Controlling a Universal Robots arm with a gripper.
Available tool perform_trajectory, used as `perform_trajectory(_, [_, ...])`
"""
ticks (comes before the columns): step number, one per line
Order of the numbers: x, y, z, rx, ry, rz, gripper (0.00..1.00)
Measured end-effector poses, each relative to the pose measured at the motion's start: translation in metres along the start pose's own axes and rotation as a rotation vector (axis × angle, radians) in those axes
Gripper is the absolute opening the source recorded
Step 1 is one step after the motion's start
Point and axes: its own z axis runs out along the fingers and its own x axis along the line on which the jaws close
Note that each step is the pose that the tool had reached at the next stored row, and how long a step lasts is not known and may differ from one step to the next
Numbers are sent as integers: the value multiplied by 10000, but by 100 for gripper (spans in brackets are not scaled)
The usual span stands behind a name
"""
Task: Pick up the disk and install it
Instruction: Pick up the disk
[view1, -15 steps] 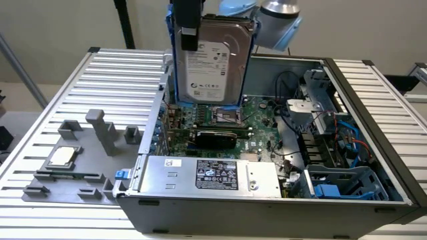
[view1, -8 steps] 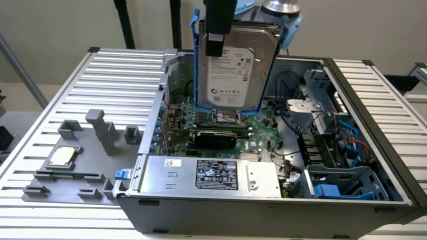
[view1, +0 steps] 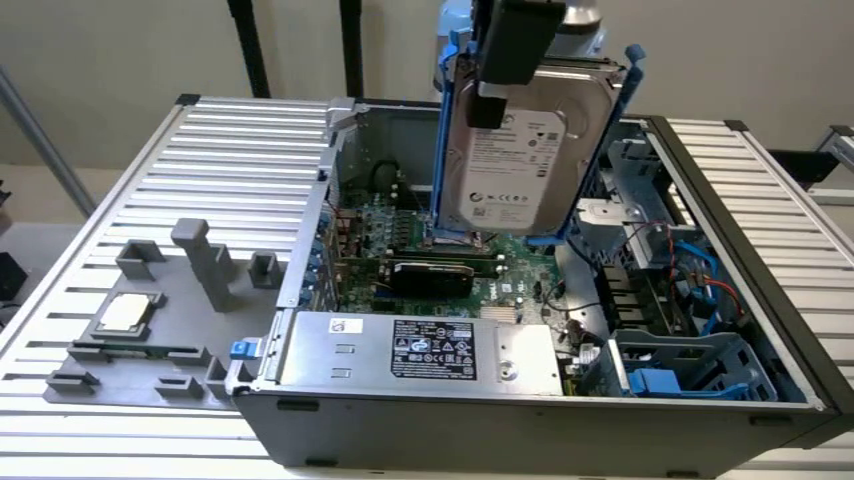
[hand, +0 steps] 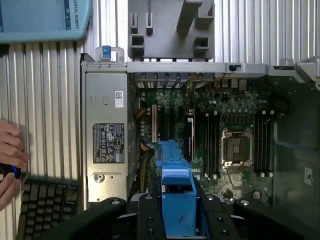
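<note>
The disk (view1: 514, 165), a silver-grey drive with a white label in a blue plastic carrier, hangs upright above the open computer case (view1: 534, 425). My gripper (view1: 501, 95) comes down from above and is shut on the disk's upper end. In the wrist view the blue carrier (hand: 176, 190) sits between my black fingers (hand: 145, 220), with the green motherboard (hand: 215, 125) far below it. The disk is clear of the case and touches nothing inside it.
A large silver box with a black label (view1: 427, 350) lies along the case's near wall. A blue drive cage (view1: 681, 370) sits at the exterior view's right. A grey fixture holding a small silver chip (view1: 127, 312) lies on the slatted table. A person's hand (hand: 10, 155) rests by a keyboard (hand: 45, 205).
</note>
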Motion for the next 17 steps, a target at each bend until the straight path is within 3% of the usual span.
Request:
perform_trajectory(6, [124, -236, -13, -5, 0, 0, 0])
perform_trajectory(17, [419, -559, -36, -9, -1, 1, 0])
